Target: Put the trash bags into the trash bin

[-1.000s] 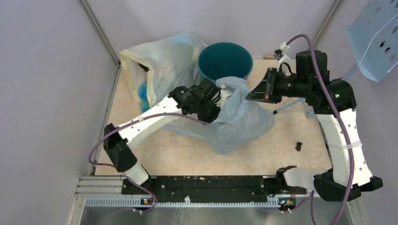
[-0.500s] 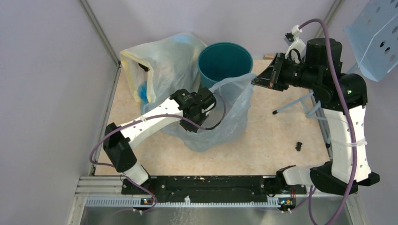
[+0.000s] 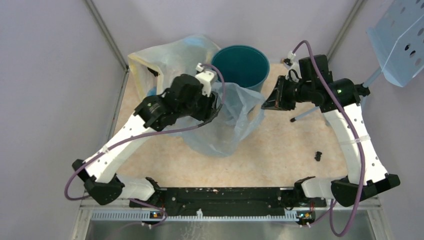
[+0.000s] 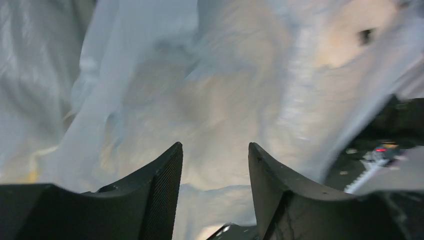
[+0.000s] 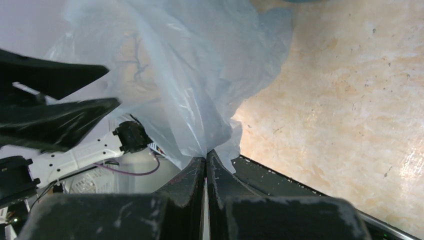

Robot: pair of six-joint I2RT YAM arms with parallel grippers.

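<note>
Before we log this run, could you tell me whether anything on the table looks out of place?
A small black part lies loose at the right of the table, apart from everything; what it is I cannot tell. The bag hangs outside the bin, pinched in the right gripper.

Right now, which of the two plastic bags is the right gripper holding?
The pale-blue bag, pinched in the right gripper; the yellowish bag sits apart, left of the bin.

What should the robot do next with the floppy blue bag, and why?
Probably close the left end effector on the pale-blue liner bag. Its jaws stand apart against the plastic, while the right end effector alone pinches an edge, and the bag sags beside the teal bin, not inside.
</note>
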